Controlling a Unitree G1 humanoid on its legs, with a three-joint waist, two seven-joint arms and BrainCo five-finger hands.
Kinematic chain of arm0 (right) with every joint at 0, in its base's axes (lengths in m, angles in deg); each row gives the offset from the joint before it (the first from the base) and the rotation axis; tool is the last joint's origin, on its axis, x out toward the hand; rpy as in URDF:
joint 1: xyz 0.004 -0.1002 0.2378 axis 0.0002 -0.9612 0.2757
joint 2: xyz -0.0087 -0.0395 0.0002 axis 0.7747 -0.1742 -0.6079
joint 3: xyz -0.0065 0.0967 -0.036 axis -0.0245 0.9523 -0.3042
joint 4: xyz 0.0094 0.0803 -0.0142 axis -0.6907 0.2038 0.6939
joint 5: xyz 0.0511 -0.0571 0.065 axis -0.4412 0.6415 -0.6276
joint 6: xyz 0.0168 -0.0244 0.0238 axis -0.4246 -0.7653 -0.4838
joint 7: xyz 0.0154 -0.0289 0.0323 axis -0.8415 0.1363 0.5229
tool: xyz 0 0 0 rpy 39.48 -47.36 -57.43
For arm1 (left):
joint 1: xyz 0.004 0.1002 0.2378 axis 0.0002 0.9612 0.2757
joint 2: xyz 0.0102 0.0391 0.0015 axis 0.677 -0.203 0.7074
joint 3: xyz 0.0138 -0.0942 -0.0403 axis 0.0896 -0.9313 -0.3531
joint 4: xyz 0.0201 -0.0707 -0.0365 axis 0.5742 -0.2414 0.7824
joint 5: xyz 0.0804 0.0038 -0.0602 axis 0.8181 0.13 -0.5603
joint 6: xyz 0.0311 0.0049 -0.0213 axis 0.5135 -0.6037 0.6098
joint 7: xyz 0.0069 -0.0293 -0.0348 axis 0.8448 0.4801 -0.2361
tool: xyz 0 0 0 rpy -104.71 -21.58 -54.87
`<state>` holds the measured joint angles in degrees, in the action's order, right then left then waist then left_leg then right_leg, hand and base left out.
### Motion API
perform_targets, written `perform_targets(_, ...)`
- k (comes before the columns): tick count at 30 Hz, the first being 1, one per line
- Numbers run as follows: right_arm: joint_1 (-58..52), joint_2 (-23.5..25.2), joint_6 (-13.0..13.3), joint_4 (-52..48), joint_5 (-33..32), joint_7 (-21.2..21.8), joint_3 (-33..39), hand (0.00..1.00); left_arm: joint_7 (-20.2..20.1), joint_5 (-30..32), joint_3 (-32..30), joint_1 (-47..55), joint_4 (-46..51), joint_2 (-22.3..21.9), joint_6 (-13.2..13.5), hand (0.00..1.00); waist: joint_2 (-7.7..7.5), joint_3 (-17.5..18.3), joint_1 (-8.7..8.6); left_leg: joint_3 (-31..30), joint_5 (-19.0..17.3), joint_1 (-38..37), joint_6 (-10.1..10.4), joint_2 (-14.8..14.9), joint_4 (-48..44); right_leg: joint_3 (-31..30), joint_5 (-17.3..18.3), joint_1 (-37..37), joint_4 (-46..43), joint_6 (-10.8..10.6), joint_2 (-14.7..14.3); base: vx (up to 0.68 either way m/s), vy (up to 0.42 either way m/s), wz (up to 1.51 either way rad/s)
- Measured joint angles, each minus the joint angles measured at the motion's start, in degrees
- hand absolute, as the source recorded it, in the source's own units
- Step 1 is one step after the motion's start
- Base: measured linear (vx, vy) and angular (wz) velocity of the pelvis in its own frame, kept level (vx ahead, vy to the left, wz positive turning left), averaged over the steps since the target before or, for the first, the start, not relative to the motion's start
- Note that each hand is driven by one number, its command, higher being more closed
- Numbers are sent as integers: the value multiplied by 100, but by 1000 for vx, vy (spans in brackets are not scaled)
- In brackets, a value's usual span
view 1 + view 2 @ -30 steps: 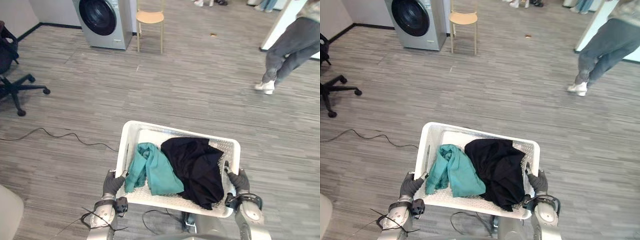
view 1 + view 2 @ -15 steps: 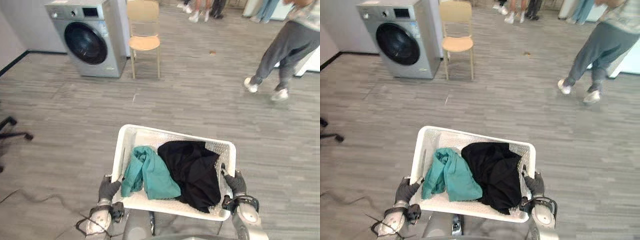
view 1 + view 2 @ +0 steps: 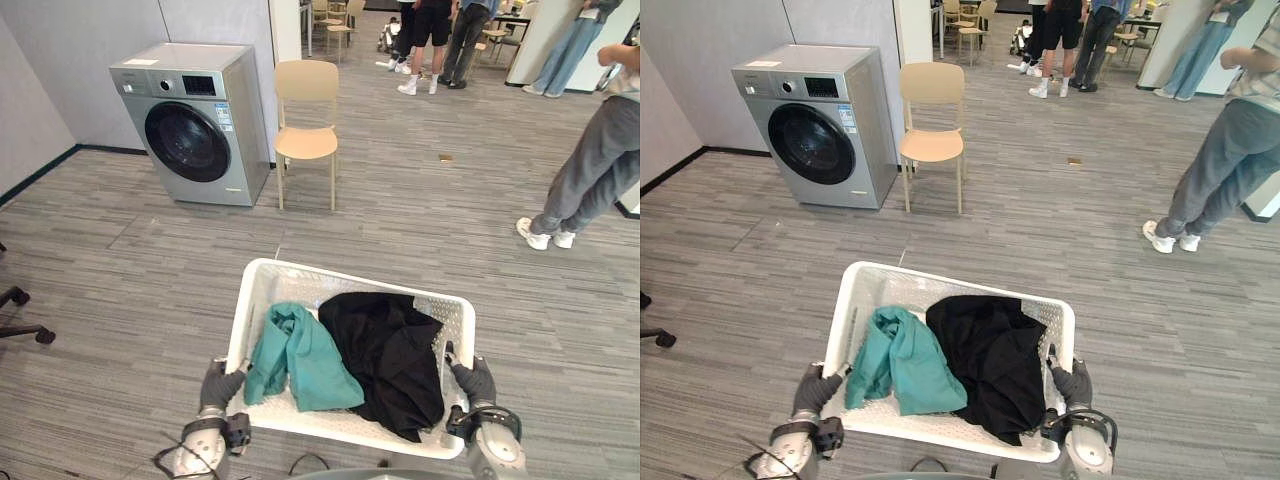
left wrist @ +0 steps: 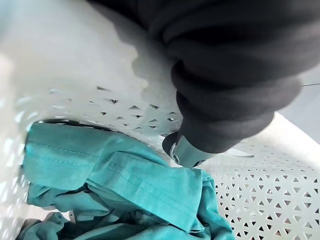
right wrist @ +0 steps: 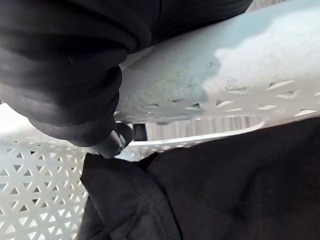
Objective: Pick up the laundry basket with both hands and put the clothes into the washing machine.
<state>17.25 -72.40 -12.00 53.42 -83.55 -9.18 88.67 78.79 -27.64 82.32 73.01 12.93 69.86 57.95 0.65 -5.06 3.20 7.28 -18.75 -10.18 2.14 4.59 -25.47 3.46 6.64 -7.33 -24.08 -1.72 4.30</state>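
- The white perforated plastic laundry basket holds a crumpled teal cloth and a black garment, side by side.
- The left hand and the right hand curl their fingers over its side rims, carrying it.
- The grey front-loading washing machine stands well ahead, door closed, beside a beige chair.

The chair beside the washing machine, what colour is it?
The chair is pale tan; the left eye view shows it best.

basket (teal cloth, black cloth inside) | left hand, right hand grip sides | washing machine ahead
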Motion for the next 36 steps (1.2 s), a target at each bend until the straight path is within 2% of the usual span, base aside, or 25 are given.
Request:
perform_targets(1,38,-57,8,-2,-9,-16,56,100,-11,0,56,-28,-22,-63,6,100,-42,-14,72,-19,-68,65,-30,42,133,-14,-18,136,246,24,-3,306,-89,-1)
perform_targets(3,72,-45,38,-3,-10,-18,108,100,-11,0,54,-109,-40,-116,17,100,-47,-11,73,-105,-49,148,-6,55,794,10,-47,237,461,59,4,194,-61,-1)
perform_targets(4,103,-48,62,-3,-11,-17,116,100,-11,0,45,-154,-46,-121,29,100,64,44,66,-129,219,151,32,91,1331,86,-46,264,523,57,-44,174,-4,-7)
perform_targets(5,117,-24,55,17,-20,-16,108,100,-11,0,13,-177,-98,-122,30,100,46,45,83,-69,233,56,-32,88,1348,93,-61,343,591,33,-45,161,47,-4)
perform_targets(7,87,17,56,3,-20,-10,81,100,-14,0,-36,-191,-199,-120,68,100,-18,88,82,-84,241,31,-34,53,1272,108,-139,568,901,-84,12,100,58,1)
perform_targets(8,-47,66,54,1,-157,-29,16,100,-26,-15,-9,-181,-362,18,179,100,-311,231,87,52,241,879,-136,-166,655,99,-636,956,1728,-476,575,0,0,0)
perform_targets(16,-144,81,54,17,-352,-9,135,100,-36,-18,3,-184,-362,19,179,100,-336,246,74,102,252,752,-119,-156,815,111,-517,949,1609,-412,592,0,0,0)
perform_targets(18,-219,90,59,21,-422,-3,168,100,-41,-18,29,-185,-363,25,179,100,-365,283,62,105,259,726,-105,-155,873,128,-452,920,1533,-455,630,18,-14,3)
perform_targets(21,-155,79,74,348,-672,67,391,100,-52,-119,158,-227,-411,60,179,100,-395,331,-5,83,291,728,-50,-124,975,185,-389,874,1506,-439,617,53,-36,3)
perform_targets(22,-52,65,77,584,-759,149,459,100,-54,-176,186,-275,-568,93,185,100,-396,378,-79,77,314,731,-15,-117,1060,198,-383,842,1526,-430,598,62,-36,-3)
perform_targets(24,72,24,77,979,-855,150,495,100,-54,-198,213,-528,-1024,148,189,100,-378,415,-102,82,393,731,31,-116,1177,204,-385,797,1578,-433,581,74,-36,-2)
perform_targets(26,297,-41,47,1571,-987,128,510,100,-55,-386,380,-833,-1623,380,184,100,-339,450,-230,66,513,687,60,-118,1386,272,-445,811,1765,-509,565,116,-38,5)
perform_targets(27,387,-57,34,1664,-1021,124,510,100,-55,-411,412,-874,-1686,417,178,100,-319,446,-237,70,532,686,84,-116,1434,270,-466,807,1815,-516,559,97,-23,-5)
perform_targets(30,596,-171,28,1924,-1065,103,511,100,-52,-440,452,-985,-1834,405,179,100,-137,396,-243,130,584,686,99,-108,1552,272,-615,805,2016,-562,538,83,3,-13)
perform_targets(33,744,-229,38,2017,-1066,75,518,100,-37,-525,452,-1072,-1835,381,180,100,-18,310,-239,50,585,747,97,-145,1546,372,-637,726,1791,-556,587,9,36,13)
perform_targets(35,842,-249,69,1962,-1066,69,616,100,-30,-536,449,-1233,-1830,303,186,100,155,131,-263,-150,633,738,15,-175,1598,601,-611,345,831,-573,707,-31,75,67)
perform_targets(36,849,-210,133,1886,-1077,70,677,100,-30,-536,449,-1341,-1809,289,186,100,138,-87,-329,-426,667,606,-50,-352,1690,753,-546,-123,-566,-579,1038,-20,79,104)
